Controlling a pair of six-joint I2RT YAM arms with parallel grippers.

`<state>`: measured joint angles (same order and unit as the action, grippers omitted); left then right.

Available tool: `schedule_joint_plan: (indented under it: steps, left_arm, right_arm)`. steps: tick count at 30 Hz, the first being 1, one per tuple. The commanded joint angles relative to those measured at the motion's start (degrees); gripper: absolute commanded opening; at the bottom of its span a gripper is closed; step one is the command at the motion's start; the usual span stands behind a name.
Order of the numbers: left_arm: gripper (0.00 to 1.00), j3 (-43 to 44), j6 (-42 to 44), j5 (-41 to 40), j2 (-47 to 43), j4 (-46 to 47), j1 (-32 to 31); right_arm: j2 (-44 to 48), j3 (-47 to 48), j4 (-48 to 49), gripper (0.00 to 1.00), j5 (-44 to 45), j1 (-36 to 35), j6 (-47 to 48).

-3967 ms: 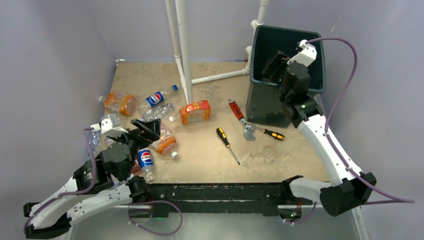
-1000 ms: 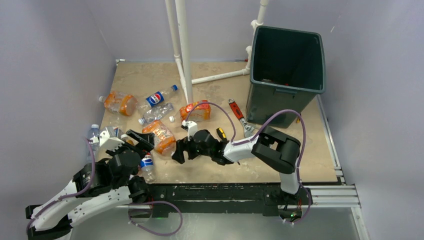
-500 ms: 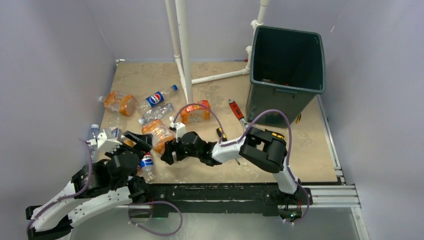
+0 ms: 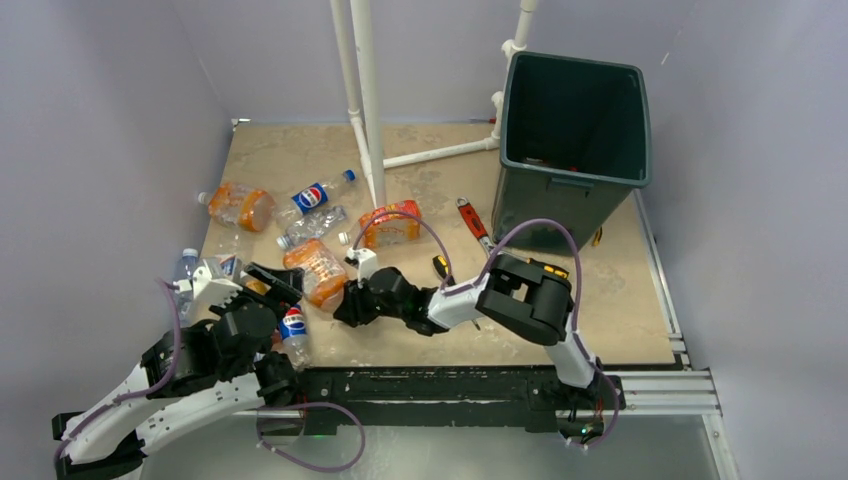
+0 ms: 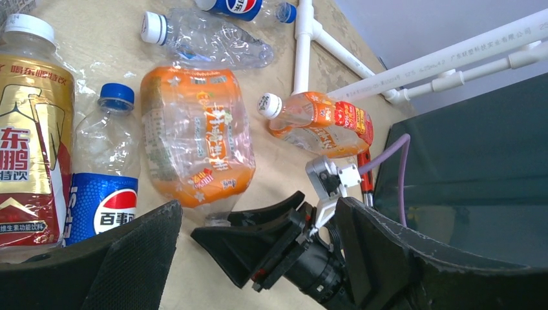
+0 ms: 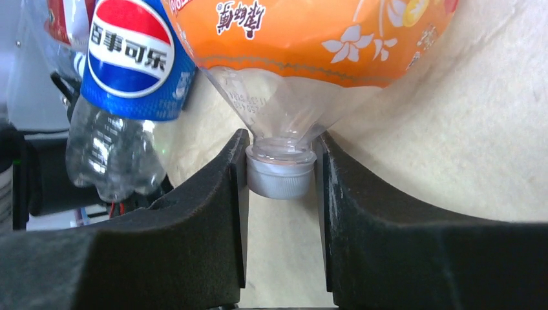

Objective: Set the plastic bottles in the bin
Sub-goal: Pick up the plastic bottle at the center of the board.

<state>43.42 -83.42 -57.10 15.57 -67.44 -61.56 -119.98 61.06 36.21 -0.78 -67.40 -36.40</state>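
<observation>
The right gripper (image 6: 281,169) has its two black pads pressed against opposite sides of a white cap (image 6: 281,177), so it grips the orange-labelled bottle (image 6: 310,39) by the neck. That bottle lies flat on the table (image 4: 560,310) towards the near left. The left gripper (image 5: 258,223) hangs just beside it with its fingers spread wide and nothing between them.

The step in hand looks like the pick-up: the grip is made but the bottle has not left the table. The dark green bin (image 4: 575,62) stands well apart at the far right corner, tall and open-topped. The next move calls for a lift high enough to clear its thick rim and a carry across the table, over the red-handled wrench (image 4: 478,228). Held only by the cap, the crushed body will probably swing, so a steady carry would help. Several other bottles lie around on the left half, so much of the task remains.

Readable writing: the blue Pepsi bottle (image 6: 132,58) beside the held one shows the round logo with 百事可乐. A red-and-gold bottle (image 5: 32,129) seems to read 东鹏特饮. The held bottle's orange label carries white flowers and Chinese characters I cannot make out.
</observation>
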Motion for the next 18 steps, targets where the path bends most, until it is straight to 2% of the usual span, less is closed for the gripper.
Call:
schedule_joint_plan:
  steps: [1,4,11,18]
  left_arm:
    - [0.88,1.23,-0.55,0.14,-0.27,0.09,-0.10]
    - [0.88,1.19,-0.46,0.29,-0.28,0.29,-0.05]
    - [0.87,2.69,-0.04,-1.10,-0.74,-0.78,-0.05]
    - [0.87,11.50,5.27,-6.22,-0.35,-0.90,-0.05]
  right_arm:
    - [4.25,-5.56,-0.73,0.10,-1.03,-0.27,2.99]
    - [8.17,-8.72,-1.67,0.00,-1.57,-0.28,5.79]
    - [20.95,-15.42,-10.26,0.00,-1.70,-0.28,14.55]
    - [34.16,-16.03,-23.45,0.00,1.05,-0.37,21.47]
